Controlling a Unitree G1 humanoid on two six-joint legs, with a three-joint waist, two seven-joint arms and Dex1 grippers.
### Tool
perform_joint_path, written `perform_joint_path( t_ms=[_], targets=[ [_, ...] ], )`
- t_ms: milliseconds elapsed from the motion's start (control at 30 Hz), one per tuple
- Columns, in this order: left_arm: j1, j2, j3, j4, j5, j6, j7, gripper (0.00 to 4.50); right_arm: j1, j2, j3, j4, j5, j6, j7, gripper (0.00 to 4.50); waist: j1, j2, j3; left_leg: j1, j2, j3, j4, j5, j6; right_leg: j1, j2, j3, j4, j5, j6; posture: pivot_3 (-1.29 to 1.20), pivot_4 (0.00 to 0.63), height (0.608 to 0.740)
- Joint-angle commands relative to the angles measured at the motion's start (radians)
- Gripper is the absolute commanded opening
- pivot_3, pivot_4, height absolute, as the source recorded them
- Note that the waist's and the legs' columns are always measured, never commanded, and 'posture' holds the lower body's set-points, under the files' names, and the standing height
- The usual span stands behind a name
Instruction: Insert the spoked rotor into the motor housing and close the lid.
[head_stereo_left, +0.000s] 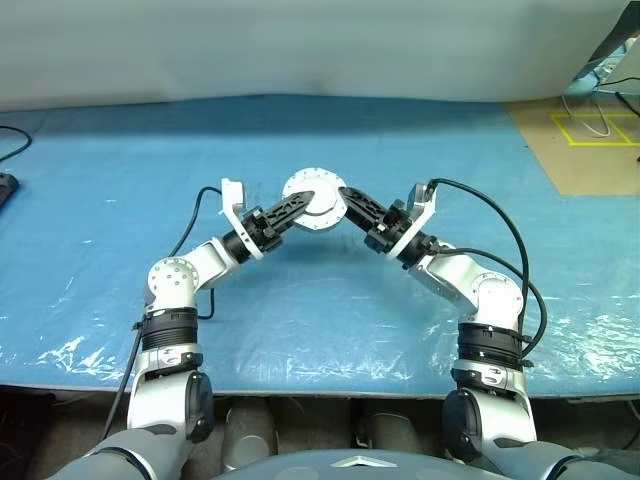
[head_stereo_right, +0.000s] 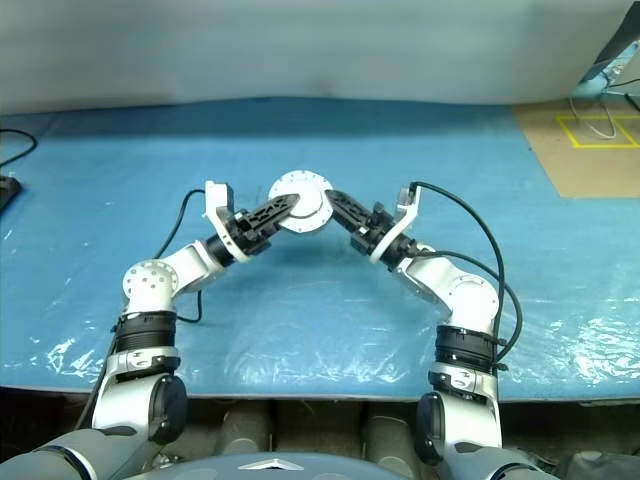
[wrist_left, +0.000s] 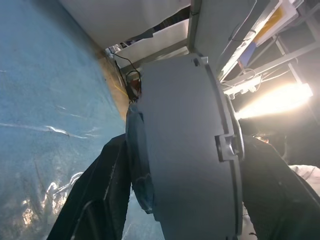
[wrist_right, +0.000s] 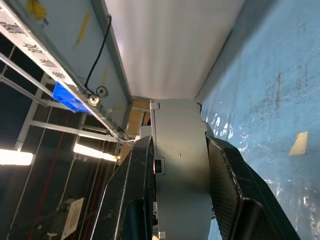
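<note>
Both grippers hold the motor housing (head_stereo_left: 313, 200), a squat round silver body, in the air over the middle of the blue-covered table. Its flat pale face with small holes points up towards the head camera. My left gripper (head_stereo_left: 298, 207) comes in from the left and is shut on its sides; in the left wrist view the grey body (wrist_left: 185, 150) sits between the two black fingers (wrist_left: 102, 195). My right gripper (head_stereo_left: 347, 199) is shut on it from the right, the body (wrist_right: 180, 150) clamped between its fingers (wrist_right: 227, 185). I cannot tell the lid apart from the housing. The spoked rotor is hidden.
A blue plastic sheet (head_stereo_left: 120, 200) covers the table, with its front edge (head_stereo_left: 320, 392) close to me. A black cable (head_stereo_left: 10, 145) lies at the far left. A brown patch with yellow tape (head_stereo_left: 590, 130) lies on the table top at the back right corner. A white wall (head_stereo_left: 300, 45) stands behind.
</note>
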Motion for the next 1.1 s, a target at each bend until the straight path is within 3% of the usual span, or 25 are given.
perform_joint_path(
  t_ms=[33,567,600,767,967,1100],
  targets=[
    [0.000,0.001,-0.029,-0.120,-0.087,0.048,-0.040,2.61,-0.021,-0.002,0.014,-0.029,-0.006,-0.024,-0.001,1.14,0.001,0.000,0.000,0.000,0.000,0.000,0.000,0.000,0.000,0.000,0.000,0.000,0.000,0.000,0.000,0.00,0.150,0.740],
    [-0.017,0.007,-0.003,-0.075,-0.073,0.022,0.025,2.61,-0.026,-0.010,0.042,-0.037,-0.063,-0.045,0.013,1.14,0.002,0.000,0.000,-0.001,-0.001,0.000,0.001,0.000,0.000,0.000,0.000,0.000,0.000,0.001,0.001,0.00,0.150,0.740],
    [-0.028,0.005,0.014,-0.057,-0.076,0.012,0.038,2.61,-0.025,-0.010,0.043,-0.039,-0.065,-0.047,0.016,1.85,0.002,0.000,0.000,-0.001,-0.001,0.000,0.001,0.000,0.000,0.000,0.000,0.000,0.000,0.001,0.001,0.00,0.150,0.740],
    [-0.071,0.028,0.076,0.000,-0.098,-0.022,0.049,2.61,-0.026,-0.009,0.044,-0.045,-0.056,-0.047,0.021,3.49,0.001,-0.001,0.000,-0.001,-0.001,0.000,0.001,0.000,0.000,0.000,0.000,0.000,0.000,0.001,0.001,0.00,0.150,0.740],
    [-0.101,0.077,0.107,0.070,-0.075,-0.078,0.027,2.61,-0.021,-0.016,0.045,-0.047,-0.066,-0.053,0.026,3.49,0.001,-0.001,0.000,-0.001,-0.001,-0.001,0.001,0.000,0.000,0.000,0.000,0.000,0.000,0.001,0.001,0.00,0.150,0.740],
    [-0.154,0.138,0.154,0.157,-0.028,-0.205,0.036,2.61,-0.021,-0.031,0.043,-0.049,-0.113,-0.081,0.017,3.49,0.003,-0.002,0.001,-0.001,-0.001,-0.001,0.001,0.000,0.000,0.000,0.000,0.000,0.000,0.001,0.001,0.00,0.150,0.740]
  ],
)
